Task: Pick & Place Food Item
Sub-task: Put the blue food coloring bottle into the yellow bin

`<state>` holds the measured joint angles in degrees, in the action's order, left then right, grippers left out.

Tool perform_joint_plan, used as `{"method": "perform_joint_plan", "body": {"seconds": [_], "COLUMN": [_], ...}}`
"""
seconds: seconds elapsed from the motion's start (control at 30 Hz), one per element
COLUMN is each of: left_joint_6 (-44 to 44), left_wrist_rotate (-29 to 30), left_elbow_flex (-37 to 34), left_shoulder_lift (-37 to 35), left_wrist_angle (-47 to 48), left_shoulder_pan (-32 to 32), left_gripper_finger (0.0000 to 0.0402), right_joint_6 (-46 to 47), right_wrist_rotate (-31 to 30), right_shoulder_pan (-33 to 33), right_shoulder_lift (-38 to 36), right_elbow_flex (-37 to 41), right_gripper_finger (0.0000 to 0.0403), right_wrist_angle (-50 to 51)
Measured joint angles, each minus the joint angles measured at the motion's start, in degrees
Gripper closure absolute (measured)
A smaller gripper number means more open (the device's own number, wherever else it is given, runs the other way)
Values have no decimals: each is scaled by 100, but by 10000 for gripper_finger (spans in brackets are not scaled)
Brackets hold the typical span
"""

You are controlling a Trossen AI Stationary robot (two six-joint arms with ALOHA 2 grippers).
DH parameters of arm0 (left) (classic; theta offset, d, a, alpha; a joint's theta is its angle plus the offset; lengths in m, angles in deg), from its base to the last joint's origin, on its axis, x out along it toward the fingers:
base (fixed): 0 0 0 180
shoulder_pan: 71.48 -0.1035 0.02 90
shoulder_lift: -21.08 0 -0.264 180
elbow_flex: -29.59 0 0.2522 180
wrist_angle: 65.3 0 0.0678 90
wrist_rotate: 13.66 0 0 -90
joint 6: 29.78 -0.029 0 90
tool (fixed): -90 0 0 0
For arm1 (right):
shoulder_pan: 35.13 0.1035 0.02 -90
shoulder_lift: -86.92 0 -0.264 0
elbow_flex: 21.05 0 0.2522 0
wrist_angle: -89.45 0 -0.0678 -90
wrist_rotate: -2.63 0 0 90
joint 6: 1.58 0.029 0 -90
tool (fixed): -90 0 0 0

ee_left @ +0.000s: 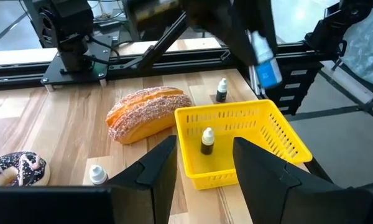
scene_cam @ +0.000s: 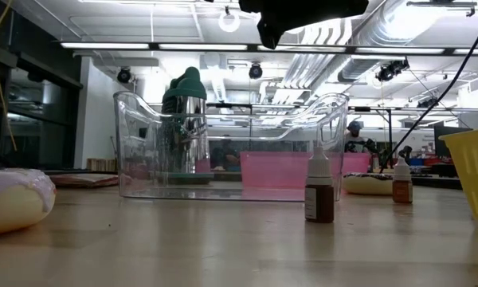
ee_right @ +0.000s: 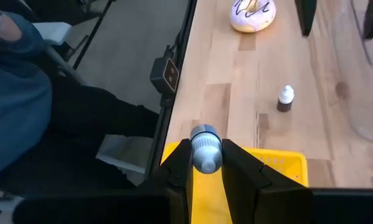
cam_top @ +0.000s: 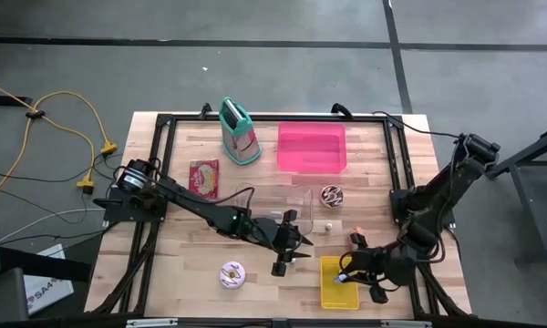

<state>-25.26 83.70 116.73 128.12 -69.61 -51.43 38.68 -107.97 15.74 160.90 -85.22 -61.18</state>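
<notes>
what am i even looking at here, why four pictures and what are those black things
The black things are two robot arms at a wooden table, each ending in a two-finger claw. One picture looks straight down, one looks level across the tabletop, and two come from cameras on the wrists. On the table lie a pink bin, a clear tub, doughnuts, small dropper bottles and a yellow basket. The right claw is shut on a white-capped blue bottle above the basket. The left claw is open, holding nothing.

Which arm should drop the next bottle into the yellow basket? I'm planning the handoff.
Right, likely. The right gripper is shut on a small bottle above the yellow basket. The left gripper is open, empty, farther off.
</notes>
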Motion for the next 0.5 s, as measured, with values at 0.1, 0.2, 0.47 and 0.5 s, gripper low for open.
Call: {"method": "perform_joint_plan", "body": {"seconds": [0.1, 0.2, 0.47, 0.5], "left_joint_6": [0, 0, -2, -2], "left_wrist_rotate": [0, 0, -2, -2], "left_elbow_flex": [0, 0, 0, 0], "left_shoulder_lift": [0, 0, 0, 0], "left_wrist_angle": [0, 0, 0, 0], "left_shoulder_pan": [2, 2, 2, 2], "left_gripper_finger": [249, 249, 249, 249], "right_joint_6": [-90, -105, -47, 27], "right_wrist_rotate": [11, 161, 357, 405], "right_shoulder_pan": [0, -26, -27, -24], "right_shoulder_lift": [255, 680, 1844, 1961], "right_elbow_flex": [-398, -812, -1595, -1651], "right_gripper_finger": [350, 350, 350, 350], "right_wrist_angle": [510, 913, 1607, 1632]}}
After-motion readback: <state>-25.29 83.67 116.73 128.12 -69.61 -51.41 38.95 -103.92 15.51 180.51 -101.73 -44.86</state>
